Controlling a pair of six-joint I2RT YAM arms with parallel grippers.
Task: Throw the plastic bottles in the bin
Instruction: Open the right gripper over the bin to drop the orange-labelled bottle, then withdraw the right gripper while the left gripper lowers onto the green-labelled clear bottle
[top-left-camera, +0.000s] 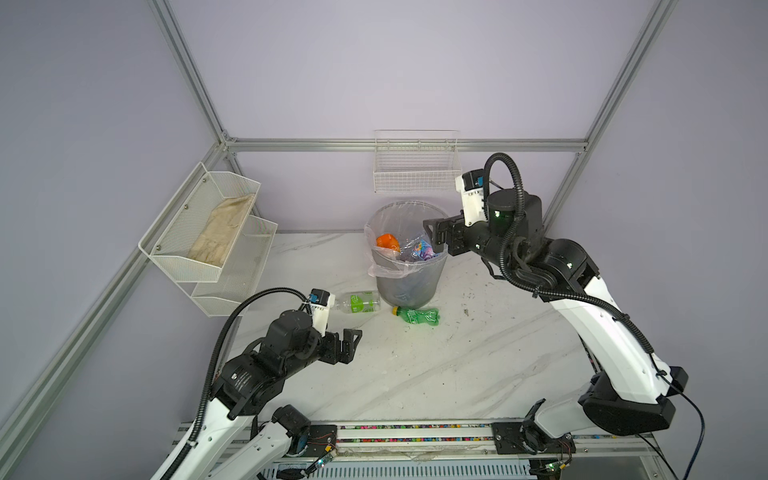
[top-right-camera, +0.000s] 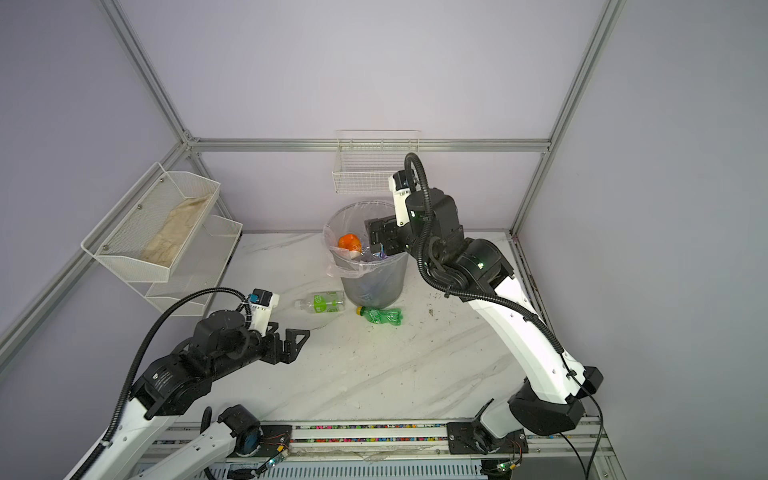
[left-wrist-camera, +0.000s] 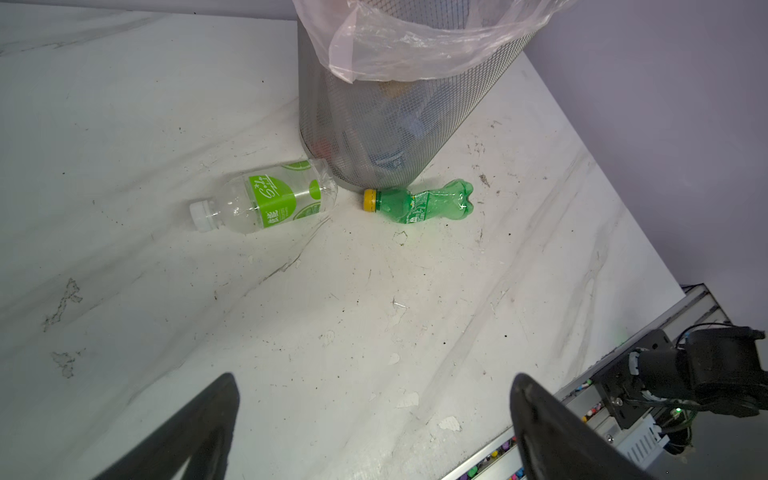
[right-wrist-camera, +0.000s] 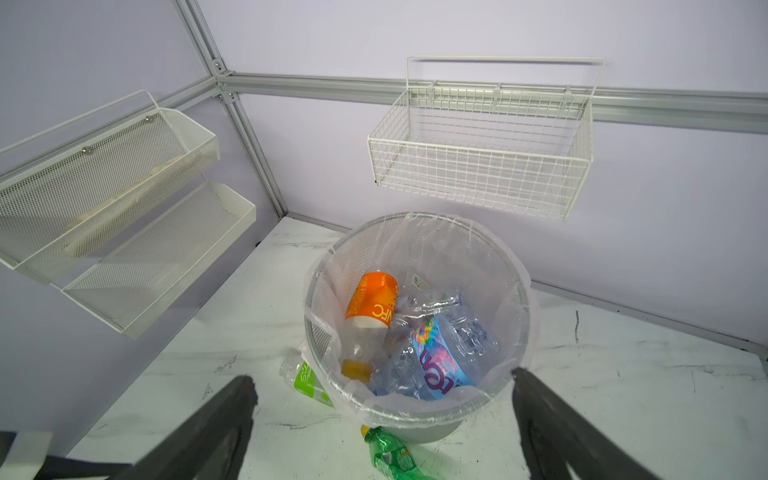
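R gripper (top-left-camera: 432, 237) open over bin (top-left-camera: 405, 286), green btl (top-left-camera: 417, 316), clear btl (top-left-camera: 360, 302) beside

You are seeing the bin (top-left-camera: 405, 286) standing at the back of the table (top-left-camera: 415, 374), with bottles (right-wrist-camera: 440, 361) lying in it. Just before it, the left bottle (top-left-camera: 359, 302) and the right bottle (top-left-camera: 417, 316) are lying near each other. A wire basket (top-left-camera: 417, 174) is hanging behind, above the bin.
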